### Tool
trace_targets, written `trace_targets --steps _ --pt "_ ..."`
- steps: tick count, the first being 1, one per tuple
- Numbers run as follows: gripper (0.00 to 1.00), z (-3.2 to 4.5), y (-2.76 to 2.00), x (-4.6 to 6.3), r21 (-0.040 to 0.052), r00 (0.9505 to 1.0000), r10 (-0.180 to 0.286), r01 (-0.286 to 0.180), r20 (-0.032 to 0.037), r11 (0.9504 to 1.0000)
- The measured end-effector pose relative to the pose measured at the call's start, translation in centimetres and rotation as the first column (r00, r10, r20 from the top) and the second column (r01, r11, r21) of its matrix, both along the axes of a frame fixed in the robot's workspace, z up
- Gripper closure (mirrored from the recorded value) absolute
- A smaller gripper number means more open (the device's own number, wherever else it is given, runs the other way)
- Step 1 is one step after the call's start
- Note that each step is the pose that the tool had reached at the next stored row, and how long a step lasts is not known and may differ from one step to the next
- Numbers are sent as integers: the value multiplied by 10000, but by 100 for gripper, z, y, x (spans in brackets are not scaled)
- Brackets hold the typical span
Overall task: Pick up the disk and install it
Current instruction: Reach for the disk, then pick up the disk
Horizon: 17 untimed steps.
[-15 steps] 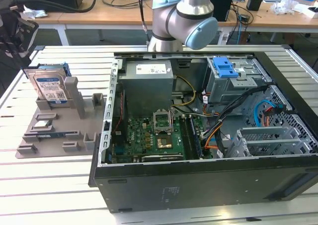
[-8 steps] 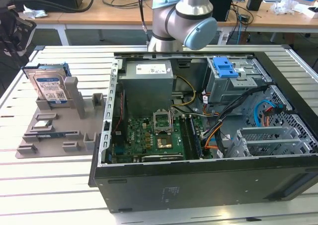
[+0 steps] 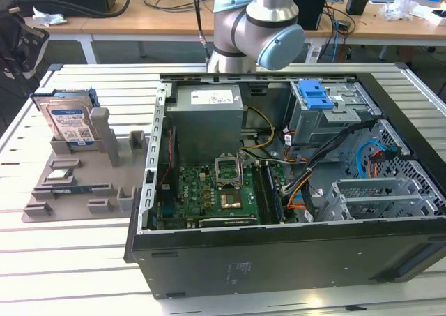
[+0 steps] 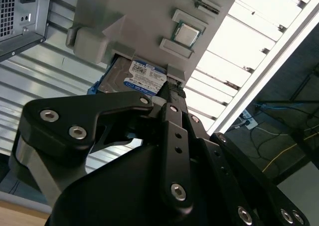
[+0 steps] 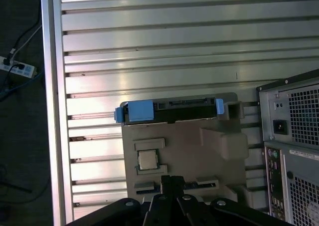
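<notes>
Disk (image 4: 113, 79) label (image 4: 145, 76), second wrist view

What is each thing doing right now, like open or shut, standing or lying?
the disk: standing on edge in the grey holder, not gripped.
gripper: shut, empty, above the grey holder.
computer case: lying on its side, open.
processor chip: lying flat in the grey holder.

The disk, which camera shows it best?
The exterior view: the disk stands in the grey holder, its labelled face showing. The second wrist view catches part of its label; the first wrist view sees it edge-on.
</notes>
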State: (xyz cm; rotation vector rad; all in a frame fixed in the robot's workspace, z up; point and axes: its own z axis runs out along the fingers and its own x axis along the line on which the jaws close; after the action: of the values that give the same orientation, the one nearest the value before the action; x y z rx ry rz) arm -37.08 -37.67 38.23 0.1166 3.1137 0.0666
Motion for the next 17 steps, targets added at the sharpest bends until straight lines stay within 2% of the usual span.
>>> trace_targets --steps 4,6,9,11,17 --pt "90 -1 0 -1 0 10000 13 -13 1 10000" --pt "90 0 0 -2 -1 9997 263 -263 0 9997" --pt "90 0 0 -1 0 9969 792 -792 0 9969" --pt "90 -1 0 -1 0 9928 1195 -1195 1 9928" --pt "90 -1 0 -1 0 9861 1664 -1664 1 9861"
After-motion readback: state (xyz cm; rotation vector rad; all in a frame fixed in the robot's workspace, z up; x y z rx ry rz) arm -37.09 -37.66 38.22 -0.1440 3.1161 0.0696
